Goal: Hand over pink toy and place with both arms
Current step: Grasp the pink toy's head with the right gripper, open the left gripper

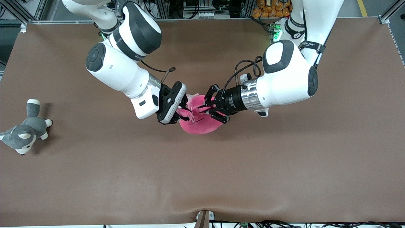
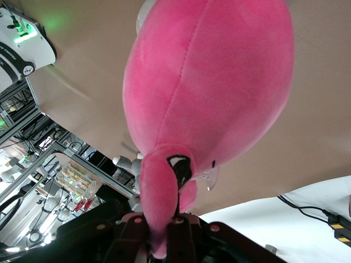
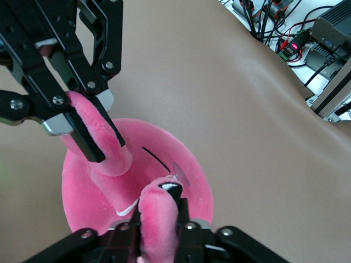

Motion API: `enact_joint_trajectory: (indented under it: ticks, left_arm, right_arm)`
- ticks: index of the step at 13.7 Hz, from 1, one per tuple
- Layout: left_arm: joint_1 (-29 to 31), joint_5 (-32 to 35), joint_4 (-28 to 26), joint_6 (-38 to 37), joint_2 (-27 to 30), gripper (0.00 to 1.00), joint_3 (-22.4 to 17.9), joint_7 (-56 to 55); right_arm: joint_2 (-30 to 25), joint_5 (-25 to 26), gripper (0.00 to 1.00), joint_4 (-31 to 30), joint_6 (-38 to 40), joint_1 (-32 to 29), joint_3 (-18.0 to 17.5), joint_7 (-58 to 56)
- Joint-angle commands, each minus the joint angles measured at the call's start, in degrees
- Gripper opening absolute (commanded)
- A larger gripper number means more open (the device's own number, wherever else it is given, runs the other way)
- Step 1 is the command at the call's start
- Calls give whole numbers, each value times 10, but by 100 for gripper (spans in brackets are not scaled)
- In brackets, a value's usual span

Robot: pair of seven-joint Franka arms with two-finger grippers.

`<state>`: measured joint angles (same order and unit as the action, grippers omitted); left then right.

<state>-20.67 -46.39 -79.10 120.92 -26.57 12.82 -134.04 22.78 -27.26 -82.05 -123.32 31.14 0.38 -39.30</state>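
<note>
Handover midway: round hot-pink plush toy [image 1: 202, 122] held above brown counter [image 1: 221, 177], left claw [image 1: 205, 108] clamped on ear, right claw closing on the other. Release with left.

Very little writing can be read. On the left arm [image 1: 286, 74], a black strap around the upper link near the base carries short white lettering, too small to make out. The black cylindrical flange between that arm's wrist and the left gripper [image 1: 202, 107] bears a line of small white print, also unreadable. On the right arm [image 1: 118, 68], a partial dark logo sits on the white casing just below the black joint band; it may begin with a "V", but the rest is cut off. In the left wrist view, the white arm base [image 2: 24, 46] shows a strip of dark letters at the picture's edge, not legible.
</note>
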Motion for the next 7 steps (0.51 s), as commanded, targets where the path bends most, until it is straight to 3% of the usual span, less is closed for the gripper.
enact_joint_trajectory:
  ticks: [1, 2, 3, 4, 7]
  left_arm:
    - [-2, 11, 3, 0, 6, 5, -3, -5]
    - [-1, 17, 3, 0, 6, 24, -3, -4]
    - [4, 24, 3, 0, 7, 69, -3, -4]
    - [6, 27, 3, -1, 10, 100, -3, -5]
    - [16, 71, 3, -17, 39, 100, -8, 5]
  right_arm:
    - [3, 4, 0, 4, 6, 2, 2, -2]
    - [3, 4, 0, 4, 8, 2, 3, -2]
    - [3, 4, 0, 4, 14, 0, 3, 0]
    - [1, 5, 0, 4, 20, -4, 3, 2]
    - [-1, 5, 0, 4, 54, -41, 7, -2]
